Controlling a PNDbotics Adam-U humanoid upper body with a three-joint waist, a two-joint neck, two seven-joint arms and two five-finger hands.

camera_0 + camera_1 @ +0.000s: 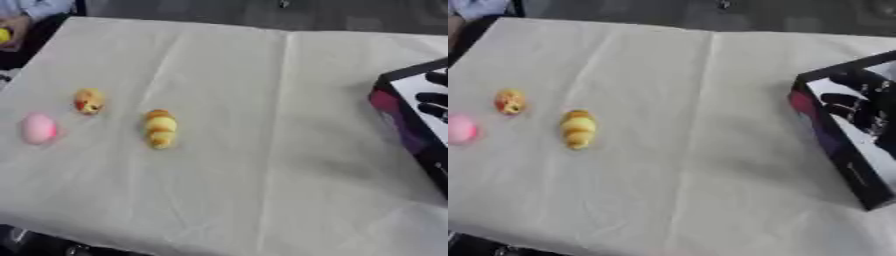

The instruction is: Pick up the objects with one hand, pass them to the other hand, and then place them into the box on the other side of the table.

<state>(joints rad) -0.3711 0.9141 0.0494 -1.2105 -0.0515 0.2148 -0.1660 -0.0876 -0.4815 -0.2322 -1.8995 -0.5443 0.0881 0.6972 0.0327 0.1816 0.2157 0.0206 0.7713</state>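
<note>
Three small things lie on the left part of the cloth-covered table [262,150]: a pink round one [38,128] nearest the left edge, a small yellow and red one [87,100] behind it, and a yellow and orange ridged one [160,128] further in. At the right edge stands a black box [833,145] with a magenta side and a pale inside. My right hand [434,97] reaches in from the right over the box's opening, its dark fingers spread and holding nothing that shows. My left hand is out of sight.
The cream cloth has long creases running front to back. The table's front edge crosses the lower left corner, with dark shapes [22,240] below it. A wide stretch of cloth separates the three things from the box.
</note>
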